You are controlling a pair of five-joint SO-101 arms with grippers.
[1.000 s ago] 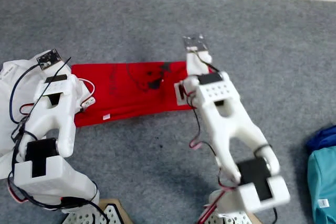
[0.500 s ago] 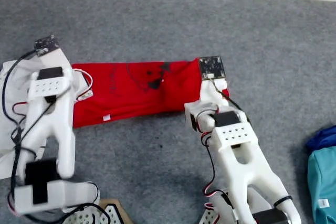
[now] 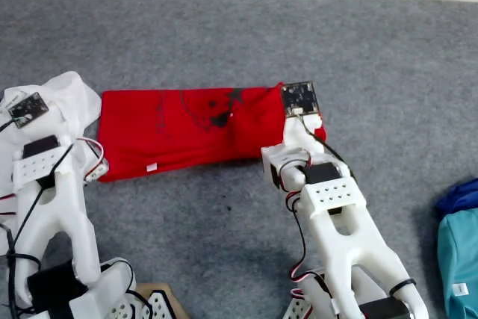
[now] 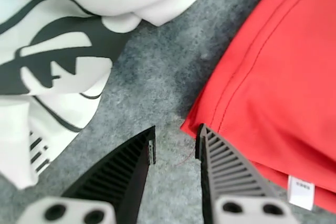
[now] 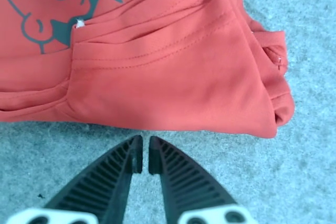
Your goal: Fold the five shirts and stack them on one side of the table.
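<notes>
A red shirt (image 3: 187, 132) lies folded into a long strip across the middle of the grey table. Its left near corner (image 4: 210, 119) sits just ahead of my left gripper (image 4: 176, 136), which is open with only table between its fingers. The left arm (image 3: 48, 184) stands at the near left, beside a crumpled white shirt (image 3: 52, 95) with black print (image 4: 58, 51). My right gripper (image 5: 145, 148) is shut and holds nothing, over bare table just short of the red shirt's near edge (image 5: 173, 108) at its right end. The right arm (image 3: 328, 199) rises from the near side.
Teal (image 3: 459, 259) and blue (image 3: 459, 196) shirts lie at the table's right edge. A pale wall borders the far side. Grey table surface (image 3: 224, 244) lies between the two arms.
My left arm has drawn back to the near left, off the red shirt's left end. My right arm swung to the shirt's near right edge, then held still.
</notes>
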